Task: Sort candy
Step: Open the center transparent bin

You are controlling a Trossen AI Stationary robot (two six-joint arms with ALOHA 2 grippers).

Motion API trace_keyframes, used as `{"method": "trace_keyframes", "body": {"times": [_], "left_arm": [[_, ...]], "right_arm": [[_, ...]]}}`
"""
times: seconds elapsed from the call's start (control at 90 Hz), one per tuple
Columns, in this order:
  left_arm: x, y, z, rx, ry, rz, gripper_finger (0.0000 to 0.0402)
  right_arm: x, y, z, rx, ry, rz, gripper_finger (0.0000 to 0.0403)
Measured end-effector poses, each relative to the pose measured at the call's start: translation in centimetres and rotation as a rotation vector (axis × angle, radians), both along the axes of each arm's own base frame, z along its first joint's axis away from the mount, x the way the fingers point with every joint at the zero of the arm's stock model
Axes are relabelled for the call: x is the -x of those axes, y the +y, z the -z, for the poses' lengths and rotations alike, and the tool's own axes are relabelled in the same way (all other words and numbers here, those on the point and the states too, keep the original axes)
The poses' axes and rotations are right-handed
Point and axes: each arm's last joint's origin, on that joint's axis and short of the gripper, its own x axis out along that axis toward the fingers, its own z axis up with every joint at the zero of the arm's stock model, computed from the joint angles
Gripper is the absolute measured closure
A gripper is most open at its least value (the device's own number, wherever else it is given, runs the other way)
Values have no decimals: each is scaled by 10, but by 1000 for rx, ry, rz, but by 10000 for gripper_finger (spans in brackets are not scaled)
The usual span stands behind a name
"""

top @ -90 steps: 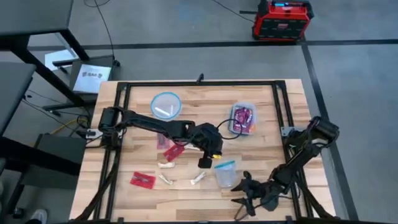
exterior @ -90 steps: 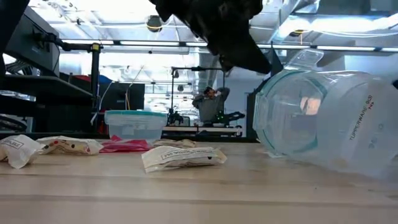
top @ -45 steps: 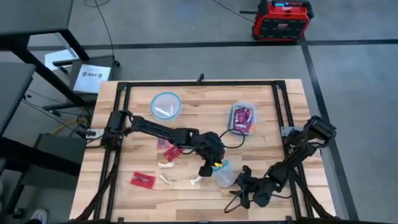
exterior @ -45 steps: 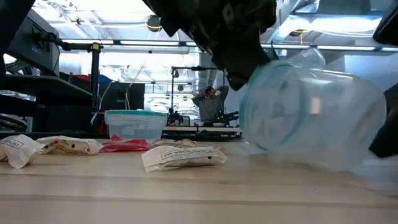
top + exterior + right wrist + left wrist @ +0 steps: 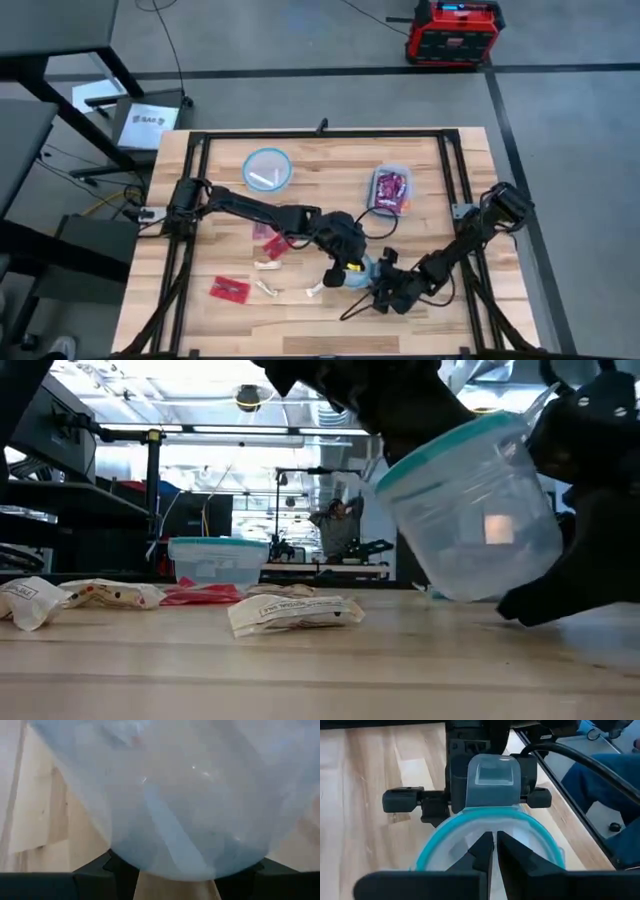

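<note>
Tub [image 5: 470, 510] now lifted, tilted — left gripper [image 5: 494, 851] pinching rim, right gripper [image 5: 385, 290] spread around base.

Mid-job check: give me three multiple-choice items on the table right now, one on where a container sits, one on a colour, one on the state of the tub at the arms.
1. Where is the rectangular container holding red candy?
A. On the table's far side, right of the round container
B. At the near edge by the loose packets
C. In the left hand

2. What colour is the rim of the clear tub at the arms?
A. Red
B. Teal
C. Black

3. How does that tub stand?
A. Upright, alone
B. Upside down over candy
C. Tilted between both hands

Answers:
1. A: the high view shows the rectangular container on the far side, right of the round container.
2. B: the low view shows the clear tub with a teal band.
3. C: it leans between the left hand and right hand.
</note>
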Motion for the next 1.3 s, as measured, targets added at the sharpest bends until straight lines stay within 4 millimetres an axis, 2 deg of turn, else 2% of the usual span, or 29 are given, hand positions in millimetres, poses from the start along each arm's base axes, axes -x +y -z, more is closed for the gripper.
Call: {"method": "trace_keyframes", "body": {"times": [0.278,0.467,0.978,1.178,1.3], "left_arm": [[0,4,6,-28,36,-30,389],[2,8,10,-40,83,-42,389],[4,20,18,-69,160,-87,389],[5,21,20,-97,170,-102,389],[9,25,25,-177,233,-166,389]], "right_arm": [[-8,-4,18,-16,-13,82,207],[-9,-5,21,-35,1,86,207],[8,7,12,-209,89,94,207],[-1,-3,13,-208,76,105,207],[-5,-4,12,-275,105,68,207]]}}
